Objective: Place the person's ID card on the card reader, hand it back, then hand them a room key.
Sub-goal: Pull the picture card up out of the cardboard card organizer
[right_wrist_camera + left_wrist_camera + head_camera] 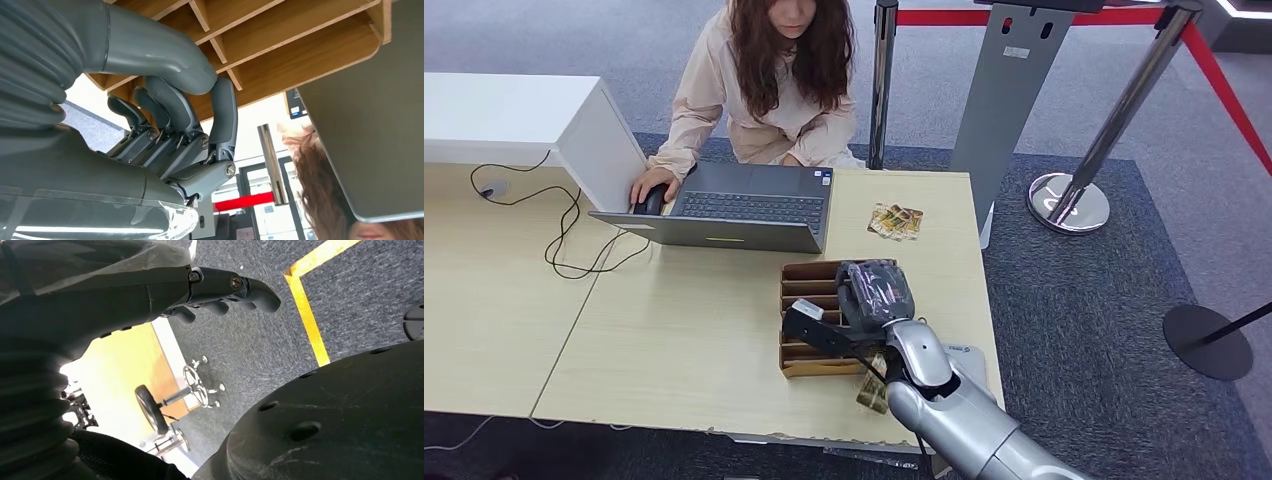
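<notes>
Right hand (874, 295) over slotted wooden box (809, 290), slots crosswise, fingers (170, 107) curled in.

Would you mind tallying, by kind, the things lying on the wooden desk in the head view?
Laptop: 1
Mouse: 1
Slotted box: 1
Card stack: 2
Reader: 1
Total: 6

Our silver right arm (969, 425) ends in a dark grey right hand (874, 292) under clear plastic wrap. Up close we see a ribbed grey cover, thick grey thumb (155, 55), darker fingers (222, 115) with small silver screws. Left hand (220, 290) matches.
</notes>
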You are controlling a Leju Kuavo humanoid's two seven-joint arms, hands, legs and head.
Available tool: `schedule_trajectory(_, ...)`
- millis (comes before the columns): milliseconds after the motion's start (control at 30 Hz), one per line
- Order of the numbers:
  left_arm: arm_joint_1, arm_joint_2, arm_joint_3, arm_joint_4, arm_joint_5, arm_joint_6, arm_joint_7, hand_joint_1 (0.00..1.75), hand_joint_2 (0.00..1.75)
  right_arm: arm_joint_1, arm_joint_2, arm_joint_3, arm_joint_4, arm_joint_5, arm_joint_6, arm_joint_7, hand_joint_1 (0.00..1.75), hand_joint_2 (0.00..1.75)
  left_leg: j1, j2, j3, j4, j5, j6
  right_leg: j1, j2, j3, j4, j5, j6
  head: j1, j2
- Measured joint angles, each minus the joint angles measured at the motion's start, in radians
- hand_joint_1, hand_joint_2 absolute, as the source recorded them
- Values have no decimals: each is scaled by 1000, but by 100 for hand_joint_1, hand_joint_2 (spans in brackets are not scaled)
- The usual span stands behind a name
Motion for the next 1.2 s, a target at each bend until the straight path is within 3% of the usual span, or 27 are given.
schedule_trajectory(300, 1, 0, 0, 0, 3, 1, -4, 0, 0, 0, 3, 0, 2, 0, -7, -7, 157, 175, 0, 0, 0, 0, 0, 0, 0, 0, 0, 0, 0, 0, 0, 0)
schedule_trajectory(433, 2, 0, 1, 0, 3, 1, -7, 0, 0, 0, 3, 0, 4, -2, -12, -9, 142, 175, 0, 0, 0, 0, 0, 0, 0, 0, 0, 0, 0, 0, 0, 0)
schedule_trajectory(633, 3, 0, 1, 0, 3, 2, -10, 0, 0, 1, 2, -1, -12, -5, -16, -8, 41, 175, 0, 0, 0, 0, 0, 0, 0, 0, 0, 0, 0, 0, 0, 0)
schedule_trajectory(700, 3, 0, 1, 0, 4, 2, -11, 0, 0, 1, 1, -2, -25, -4, -15, -4, 24, 175, 0, 0, 0, 0, 0, 0, 0, 0, 0, 0, 0, 0, 0, 0)
schedule_trajectory(900, 5, 0, 2, 1, 6, 2, -15, 0, 0, 10, -15, -12, -95, -5, -20, 11, 12, 175, 0, 0, 0, 0, 0, 0, 0, 0, 0, 0, 0, 0, 0, 0)
schedule_trajectory(1200, 5, 0, 3, 3, 6, 3, -20, 0, 0, 33, -57, -52, -241, -12, -34, 21, 9, 175, -1, 1, 1, 1, 0, 0, 0, 1, 0, 0, 0, 1, 0, 0)
